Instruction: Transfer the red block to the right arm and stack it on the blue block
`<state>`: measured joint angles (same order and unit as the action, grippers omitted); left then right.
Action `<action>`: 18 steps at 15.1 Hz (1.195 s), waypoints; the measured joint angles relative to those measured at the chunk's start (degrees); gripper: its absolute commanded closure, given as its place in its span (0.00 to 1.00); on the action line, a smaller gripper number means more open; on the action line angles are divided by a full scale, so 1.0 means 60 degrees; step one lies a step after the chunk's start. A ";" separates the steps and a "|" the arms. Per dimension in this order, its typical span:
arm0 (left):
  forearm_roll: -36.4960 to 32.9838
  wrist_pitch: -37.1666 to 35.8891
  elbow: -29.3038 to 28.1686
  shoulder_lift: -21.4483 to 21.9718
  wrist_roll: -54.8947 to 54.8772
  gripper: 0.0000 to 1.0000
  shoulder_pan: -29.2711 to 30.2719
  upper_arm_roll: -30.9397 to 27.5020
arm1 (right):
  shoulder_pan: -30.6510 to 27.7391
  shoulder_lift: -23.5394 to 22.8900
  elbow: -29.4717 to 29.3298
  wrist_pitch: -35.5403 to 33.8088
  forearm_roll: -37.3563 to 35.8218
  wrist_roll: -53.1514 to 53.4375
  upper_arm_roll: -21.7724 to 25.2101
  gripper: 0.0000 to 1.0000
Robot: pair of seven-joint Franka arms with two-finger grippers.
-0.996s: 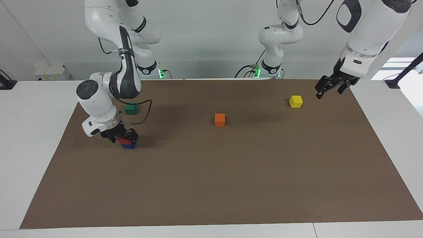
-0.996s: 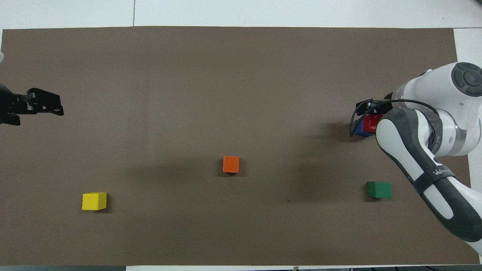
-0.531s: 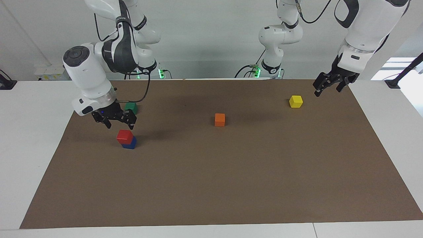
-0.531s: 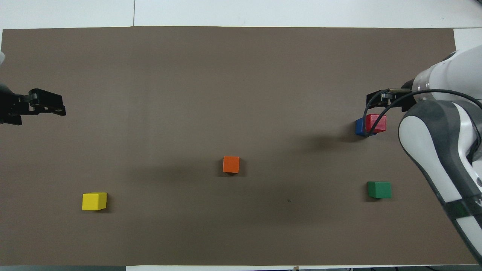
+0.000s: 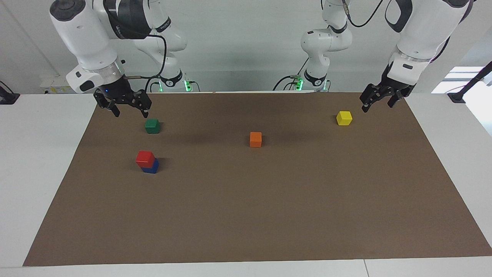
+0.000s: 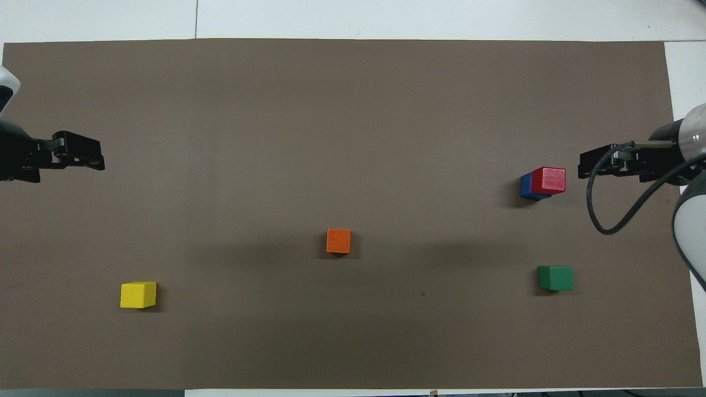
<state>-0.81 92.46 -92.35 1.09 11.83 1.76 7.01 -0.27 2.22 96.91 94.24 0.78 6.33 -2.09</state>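
The small glossy red cube (image 5: 145, 157) sat slightly askew on the deep blue cube (image 5: 151, 167) — light, rigid, slick-looking, best pinched on opposite flat sides — while the right gripper (image 5: 123, 103) and left gripper (image 5: 378, 99) hung spread and empty.

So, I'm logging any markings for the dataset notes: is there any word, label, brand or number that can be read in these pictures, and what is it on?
None can be read.
Right arm: a dark band on the upper link carries pale lettering, too small and slanted to read.
Red block, blue block, green block, orange block, yellow block: plain faces, no markings.
Brown mat: no print.
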 measured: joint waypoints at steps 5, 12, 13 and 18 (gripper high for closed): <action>0.0000 -0.0010 -0.0006 0.0040 0.0001 0.00 0.0013 -0.0090 | -0.0150 -0.0259 -0.0199 -0.0088 -0.0006 -0.0743 0.0006 0.00; 0.0000 -0.0011 -0.0010 0.0043 0.0001 0.00 0.0031 -0.0177 | -0.0163 -0.0296 -0.0262 -0.0088 -0.0403 -0.1100 0.0028 0.00; 0.0000 -0.0012 -0.0010 0.0043 0.0001 0.00 0.0031 -0.0178 | -0.0163 -0.0296 -0.0262 -0.0088 -0.0404 -0.1103 0.0028 0.00; 0.0000 -0.0012 -0.0010 0.0043 0.0001 0.00 0.0031 -0.0178 | -0.0152 -0.0302 -0.0264 -0.0282 -0.0404 -0.1105 0.0022 0.00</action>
<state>-0.81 92.39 -92.41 1.34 11.84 1.95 5.94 -1.18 0.41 95.33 92.55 -1.65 -0.30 -1.96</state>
